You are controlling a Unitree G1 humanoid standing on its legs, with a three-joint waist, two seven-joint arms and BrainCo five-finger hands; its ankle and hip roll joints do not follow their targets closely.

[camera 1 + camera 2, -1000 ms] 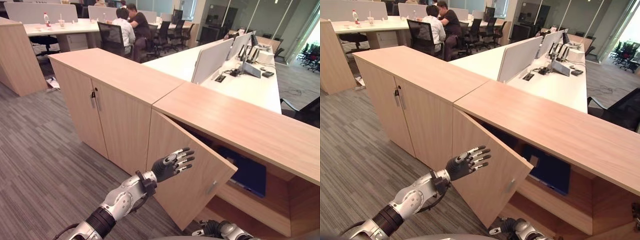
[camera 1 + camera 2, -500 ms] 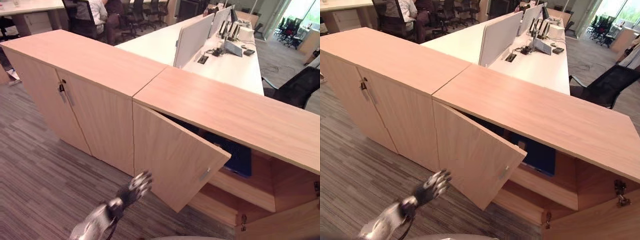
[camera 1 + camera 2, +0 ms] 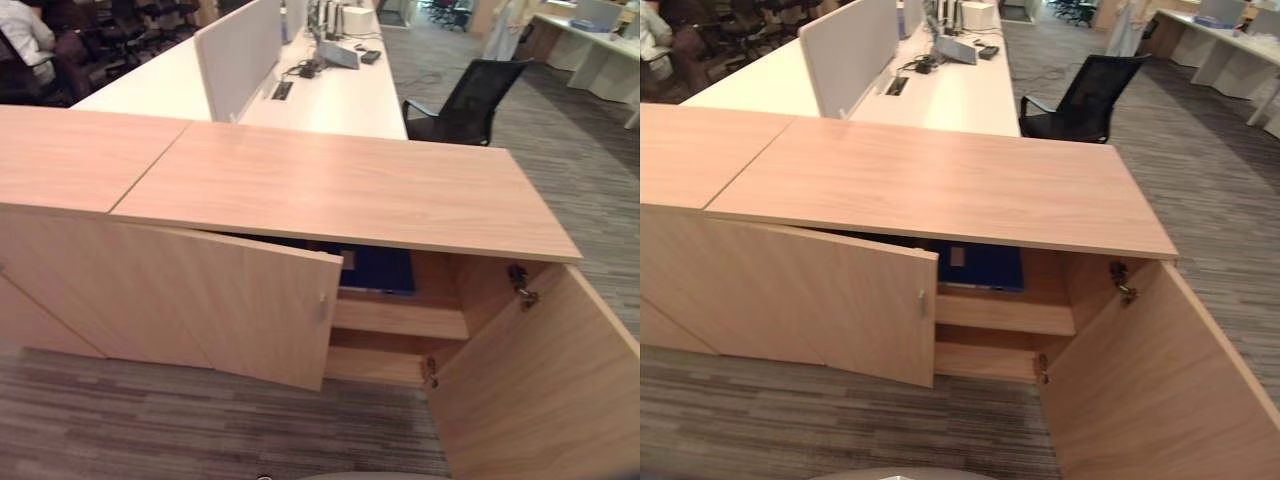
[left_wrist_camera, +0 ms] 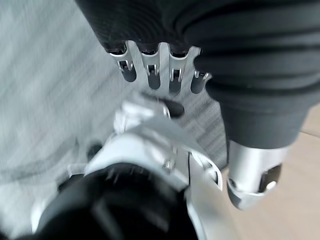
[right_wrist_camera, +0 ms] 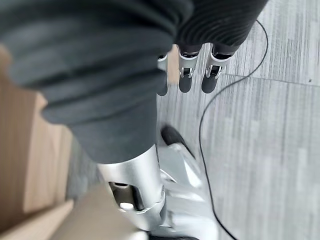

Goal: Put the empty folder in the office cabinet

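a long, low office cabinet of light wood (image 3: 340,185) is seen from above in the eye views, its flat top running across the scene. both of its doors stand open: the left door (image 3: 250,310) is swung partway out, a small metal handle near its free edge, and the right door (image 3: 540,385) is swung wide toward the viewer. between them the inside is shown, with a light wooden shelf (image 3: 400,320) across it. a dark blue flat folder (image 3: 375,268) is seen lying on this shelf, just under the cabinet top and toward the back, its left part hidden behind the left door.

the left hand (image 4: 155,67) is shown in its own wrist view, held over grey striped carpet (image 4: 45,90); its fingers are extended and relaxed, the thumb is kept apart from them, and nothing is held. the right hand (image 5: 192,67) is shown in its wrist view, likewise over the carpet and beside a light wooden panel; its fingers are straight and loose, and nothing is held.

behind the cabinet a long white desk (image 3: 330,100) is seen, with a pale divider screen (image 3: 235,50) standing along it and small devices near its far end. a black mesh office chair (image 3: 465,95) stands at the desk's right side.
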